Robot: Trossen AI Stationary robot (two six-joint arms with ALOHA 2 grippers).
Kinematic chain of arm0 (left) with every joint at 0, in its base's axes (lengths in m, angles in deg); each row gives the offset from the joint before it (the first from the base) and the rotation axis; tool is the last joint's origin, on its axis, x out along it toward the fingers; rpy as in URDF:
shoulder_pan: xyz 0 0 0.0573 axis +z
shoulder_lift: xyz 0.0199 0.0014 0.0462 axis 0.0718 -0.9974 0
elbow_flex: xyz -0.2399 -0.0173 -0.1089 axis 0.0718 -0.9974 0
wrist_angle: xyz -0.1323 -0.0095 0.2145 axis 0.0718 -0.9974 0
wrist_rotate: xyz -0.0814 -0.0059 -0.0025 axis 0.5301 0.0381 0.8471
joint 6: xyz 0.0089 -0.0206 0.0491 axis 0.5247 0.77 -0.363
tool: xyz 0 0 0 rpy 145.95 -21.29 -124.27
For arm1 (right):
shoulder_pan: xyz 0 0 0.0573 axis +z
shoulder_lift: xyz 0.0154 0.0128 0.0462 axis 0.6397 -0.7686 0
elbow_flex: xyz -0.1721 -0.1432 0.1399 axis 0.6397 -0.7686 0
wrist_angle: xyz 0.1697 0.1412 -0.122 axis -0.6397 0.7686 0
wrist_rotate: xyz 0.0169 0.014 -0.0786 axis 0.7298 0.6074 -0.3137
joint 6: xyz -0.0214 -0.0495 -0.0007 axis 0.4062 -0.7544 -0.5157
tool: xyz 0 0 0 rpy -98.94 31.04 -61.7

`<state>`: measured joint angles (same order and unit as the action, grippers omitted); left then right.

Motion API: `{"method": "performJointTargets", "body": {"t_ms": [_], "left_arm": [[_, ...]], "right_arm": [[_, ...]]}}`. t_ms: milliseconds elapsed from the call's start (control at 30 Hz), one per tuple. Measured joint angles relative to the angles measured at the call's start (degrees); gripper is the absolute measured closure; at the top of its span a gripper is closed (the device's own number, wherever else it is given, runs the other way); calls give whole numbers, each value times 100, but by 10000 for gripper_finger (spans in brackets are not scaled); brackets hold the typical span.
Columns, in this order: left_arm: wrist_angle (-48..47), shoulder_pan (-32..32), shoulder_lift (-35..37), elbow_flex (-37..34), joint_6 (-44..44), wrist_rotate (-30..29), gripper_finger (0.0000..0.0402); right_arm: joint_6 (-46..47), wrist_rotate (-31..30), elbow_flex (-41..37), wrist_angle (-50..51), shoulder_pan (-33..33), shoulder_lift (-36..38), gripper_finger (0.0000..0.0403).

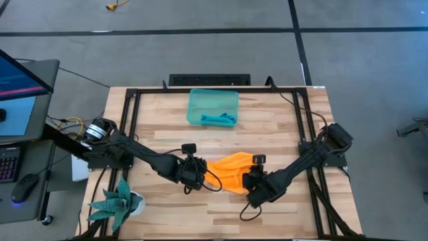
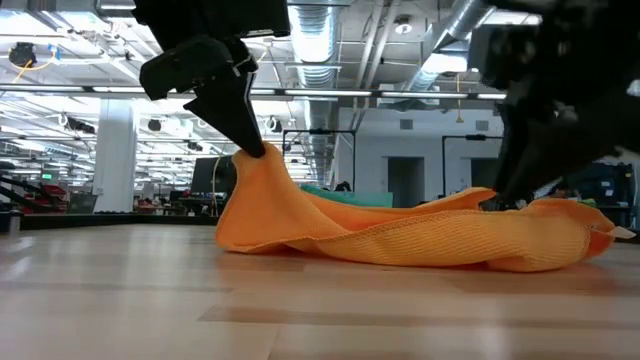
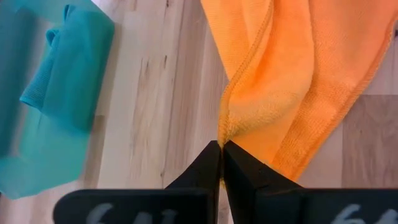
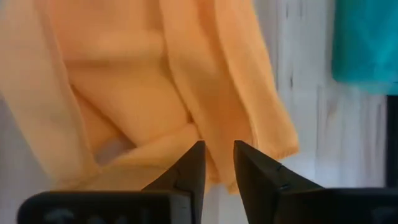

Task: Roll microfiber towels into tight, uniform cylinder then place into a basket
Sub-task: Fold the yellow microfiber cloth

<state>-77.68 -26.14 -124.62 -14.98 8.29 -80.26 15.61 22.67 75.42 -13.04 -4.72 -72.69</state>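
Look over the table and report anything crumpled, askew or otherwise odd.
The orange towel lies bunched in loose folds mid-table, not rolled. The left tool pinches one edge and lifts it into a peak. The right tool sits over the other end, slightly open. The teal towel sits rolled up in the basket.

Overhead, table-level, two wrist (close) views

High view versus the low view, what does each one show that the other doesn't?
Only the high view shows the plant, the teal towel lying in the basket, and both whole arms. Only the low view shows the left gripper lifting a pinched peak of the orange towel off the table. Both show that towel crumpled between the two grippers.
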Motion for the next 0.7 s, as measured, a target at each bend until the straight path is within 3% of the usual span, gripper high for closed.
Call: {"method": "performJointTargets", "body": {"t_ms": [367, 567, 700], "left_arm": [[-3, 0, 0, 0, -53, 0, 395], [-6, 4, 0, 0, -81, -22, 395], [-4, 7, 0, 0, -96, -33, 395]], "right_arm": [[163, 212, 476, 789, -89, -232, 229], [186, 304, 763, 829, -44, -228, 224], [186, 6, 763, 868, -92, -226, 231]]}}
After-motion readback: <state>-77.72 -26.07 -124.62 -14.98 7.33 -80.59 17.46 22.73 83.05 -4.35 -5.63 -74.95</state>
